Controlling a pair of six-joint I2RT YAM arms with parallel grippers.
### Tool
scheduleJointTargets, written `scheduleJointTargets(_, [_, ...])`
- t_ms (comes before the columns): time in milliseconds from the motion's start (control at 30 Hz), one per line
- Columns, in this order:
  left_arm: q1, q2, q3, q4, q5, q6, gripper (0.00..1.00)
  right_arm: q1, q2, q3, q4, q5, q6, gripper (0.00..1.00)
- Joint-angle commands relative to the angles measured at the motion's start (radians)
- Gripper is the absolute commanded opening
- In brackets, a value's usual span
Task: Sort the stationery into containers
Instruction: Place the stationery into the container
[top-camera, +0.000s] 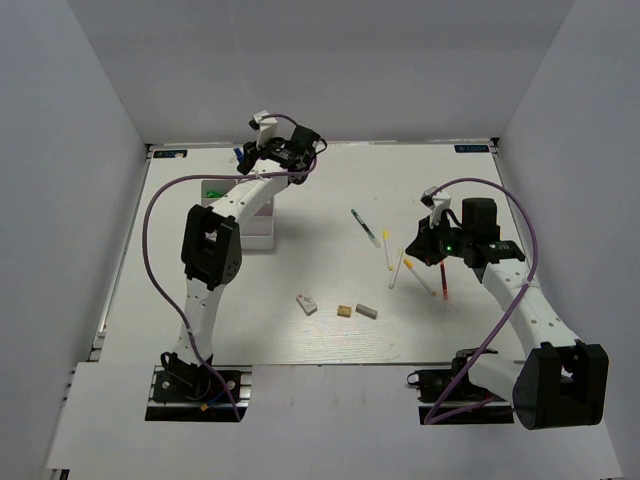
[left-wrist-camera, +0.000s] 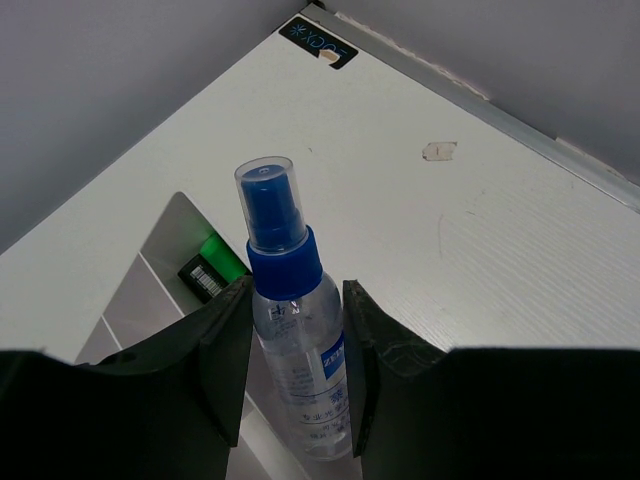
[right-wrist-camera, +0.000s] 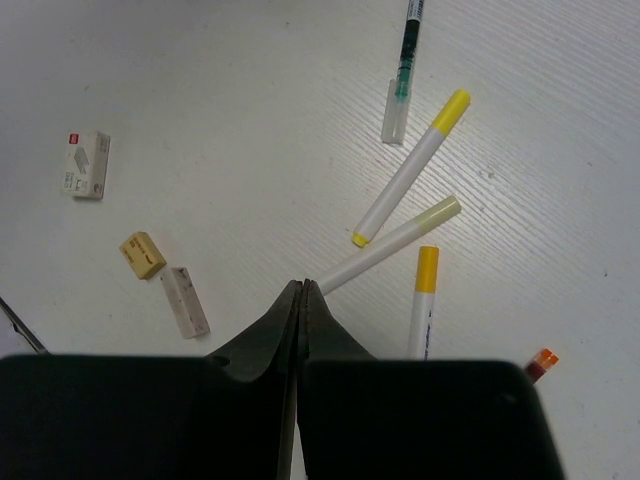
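My left gripper (top-camera: 246, 156) (left-wrist-camera: 297, 290) is shut on the clear blue bottle (left-wrist-camera: 277, 220), held upright at the far left, over the far end of the white divided tray (top-camera: 258, 236) (left-wrist-camera: 150, 265). A black-green highlighter (left-wrist-camera: 213, 263) lies in a tray compartment. My right gripper (top-camera: 414, 250) (right-wrist-camera: 302, 285) is shut and empty, well above the table by three white yellow-tipped sticks (right-wrist-camera: 410, 175). A red pen (top-camera: 440, 286) lies to their right, its tip showing in the right wrist view (right-wrist-camera: 541, 364). White (right-wrist-camera: 86, 165), tan (right-wrist-camera: 142, 254) and grey (right-wrist-camera: 186, 300) erasers lie left of the right gripper.
A thin dark-green pen with a clear cap (top-camera: 365, 226) (right-wrist-camera: 404, 62) lies beyond the sticks. The left arm stretches over the tray and hides part of it. Grey walls close the table on three sides.
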Motion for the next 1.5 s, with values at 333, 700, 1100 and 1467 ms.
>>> scheduleJointTargets(333, [0.004, 0.011, 0.021, 0.049, -0.068, 0.043, 0.18, -0.005, 0.001, 0.009, -0.01, -0.037, -0.018, 0.05])
scheduleJointTargets(700, [-0.005, -0.124, -0.119, 0.008, -0.037, -0.068, 0.7, -0.003, 0.01, 0.0, -0.013, -0.071, -0.038, 0.19])
scheduleJointTargets(1100, [-0.057, -0.267, -0.149, -0.109, 0.086, -0.194, 0.87, 0.003, 0.025, -0.005, 0.007, -0.037, -0.043, 0.22])
scheduleJointTargets(1467, [-0.067, -0.795, -0.592, 0.104, 0.799, 0.096, 1.0, 0.079, 0.352, 0.256, -0.057, 0.15, -0.112, 0.64])
